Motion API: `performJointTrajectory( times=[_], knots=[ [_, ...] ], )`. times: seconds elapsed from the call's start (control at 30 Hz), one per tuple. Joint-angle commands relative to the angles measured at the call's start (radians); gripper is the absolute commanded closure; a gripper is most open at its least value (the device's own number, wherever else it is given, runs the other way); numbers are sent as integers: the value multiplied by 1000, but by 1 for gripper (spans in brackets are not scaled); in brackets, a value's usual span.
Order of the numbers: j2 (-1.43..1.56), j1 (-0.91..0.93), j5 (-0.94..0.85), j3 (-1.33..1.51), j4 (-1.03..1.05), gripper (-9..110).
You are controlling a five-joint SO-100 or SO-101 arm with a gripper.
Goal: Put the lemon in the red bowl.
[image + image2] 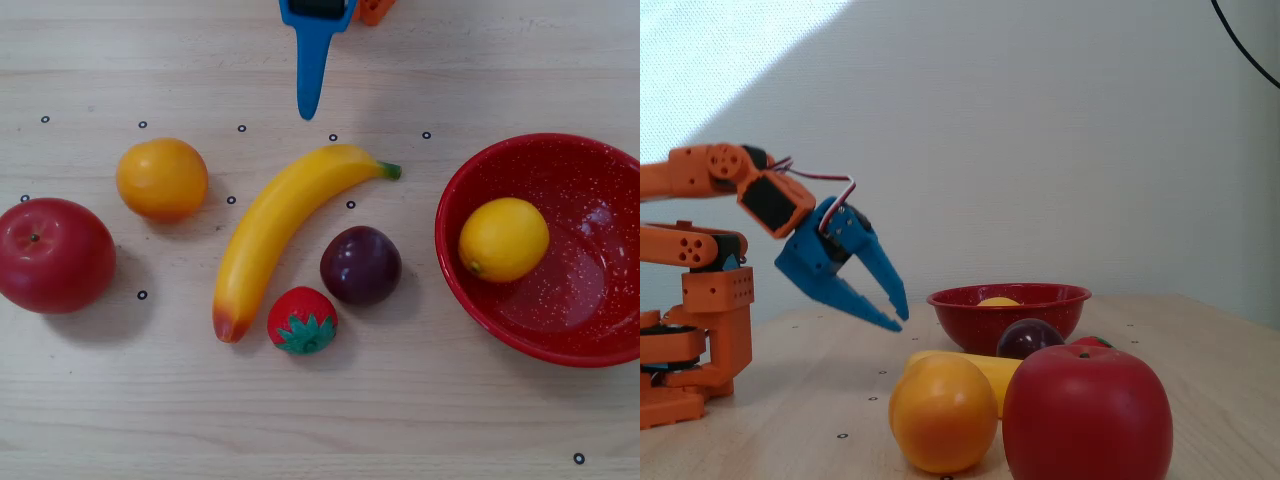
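Left to right in the overhead view, on the table (420, 420): red apple (55, 255) at the left edge, orange (161, 178), banana (285, 225), strawberry (302, 320), plum (360, 265). Blue gripper (898, 317) near the far edge, jaws apart, empty, above the table. Lemon (503, 239) inside the red bowl (480, 310) at the right edge, against its left wall.

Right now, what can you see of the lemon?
The lemon is a small, glossy, bright yellow oval with a dark nub at its lower-left end in the overhead view. It lies inside the red bowl, on the left part of the floor. Nothing grips it. In the fixed view only its top shows above the rim.
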Motion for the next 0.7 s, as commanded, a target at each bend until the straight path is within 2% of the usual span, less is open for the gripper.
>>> performJointTrajectory(
  times=[0.0, 0.27, 0.67],
  knots=[
    [94, 41, -11, 40, -69, 101],
    [235, 67, -60, 270, -193, 101],
    [291, 129, -213, 270, 34, 101]
  ],
)
